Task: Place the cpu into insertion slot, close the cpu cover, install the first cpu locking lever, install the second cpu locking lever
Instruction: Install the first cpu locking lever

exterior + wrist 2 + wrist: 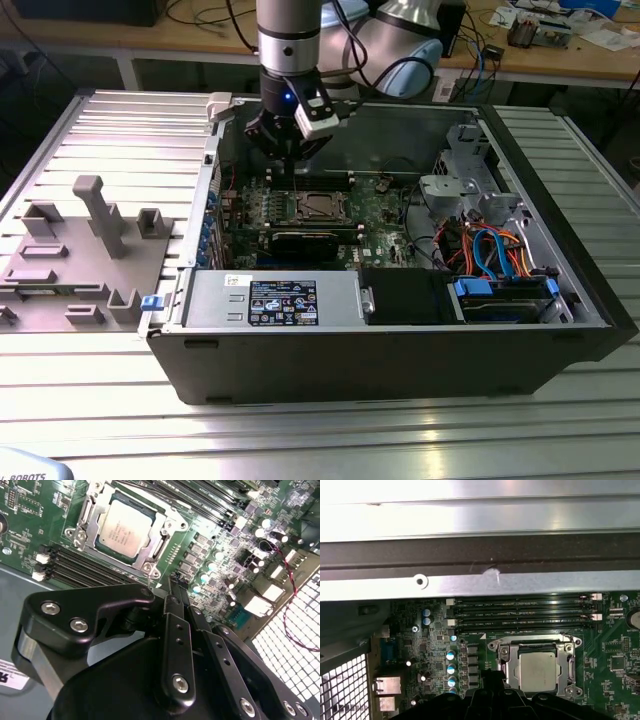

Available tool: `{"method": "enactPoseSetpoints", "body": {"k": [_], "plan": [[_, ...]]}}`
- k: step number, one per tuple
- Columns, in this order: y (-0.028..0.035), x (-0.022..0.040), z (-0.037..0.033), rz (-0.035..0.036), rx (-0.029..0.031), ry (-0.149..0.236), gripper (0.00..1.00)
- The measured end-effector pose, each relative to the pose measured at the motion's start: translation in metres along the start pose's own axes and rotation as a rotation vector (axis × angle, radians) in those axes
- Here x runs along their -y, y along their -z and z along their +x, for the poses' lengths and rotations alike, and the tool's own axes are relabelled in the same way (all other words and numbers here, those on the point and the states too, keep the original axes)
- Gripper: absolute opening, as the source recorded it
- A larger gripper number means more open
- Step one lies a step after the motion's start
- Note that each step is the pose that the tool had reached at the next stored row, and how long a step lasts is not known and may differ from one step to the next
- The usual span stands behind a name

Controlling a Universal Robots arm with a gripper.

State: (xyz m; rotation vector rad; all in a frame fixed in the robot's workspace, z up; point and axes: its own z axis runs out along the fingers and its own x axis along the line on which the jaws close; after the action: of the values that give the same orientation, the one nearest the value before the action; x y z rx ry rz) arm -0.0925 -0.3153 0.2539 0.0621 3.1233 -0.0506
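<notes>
— Where is the cpu?

— The cpu (pixel 121 527) sits flat in the insertion slot (pixel 95 547), silvery top up; both wrist views show it, and the cpu cover (pixel 167 525) lies down around it, the chip showing through its square window. In the first wrist view the cpu (pixel 537 672) is just beside the long black memory slots (pixel 522 612).

— And the tool?

— The tool (pixel 176 582) hangs above the green motherboard (pixel 30 515), near the cpu but not touching it. In the second wrist view its two black fingers (pixel 172 600) are pressed together with nothing between them. In the exterior view the tool (pixel 290 160) sits over the far part of the open computer case (pixel 400 350), beyond the cpu (pixel 318 206).

— What lies around the cpu?

— Nearer the camera than the cpu, a labelled grey power supply (pixel 275 298). Toward the exterior view's right of the cpu, a metal drive cage (pixel 455 190) and a bundle of blue and orange cables (pixel 495 250).

— The surface?

— The case rests on a ribbed aluminium surface (pixel 400 440). Well to the exterior view's left of the cpu, a grey fixture block (pixel 75 260) with pegs and pockets stands on it.

— The room?

— Behind the cpu and the arm (pixel 290 40), a wooden workbench (pixel 590 60) carries cables and papers.
</notes>
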Motion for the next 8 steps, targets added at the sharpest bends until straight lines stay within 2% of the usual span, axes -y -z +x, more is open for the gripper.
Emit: {"method": "enactPoseSetpoints", "body": {"k": [5,8], "plan": [[0.0001,-0.0006,0.005,0.0,-0.0001,0.0,0.11],[0.0002,-0.0043,0.0069,-0.0001,0.0001,0.0,0.11]]}}
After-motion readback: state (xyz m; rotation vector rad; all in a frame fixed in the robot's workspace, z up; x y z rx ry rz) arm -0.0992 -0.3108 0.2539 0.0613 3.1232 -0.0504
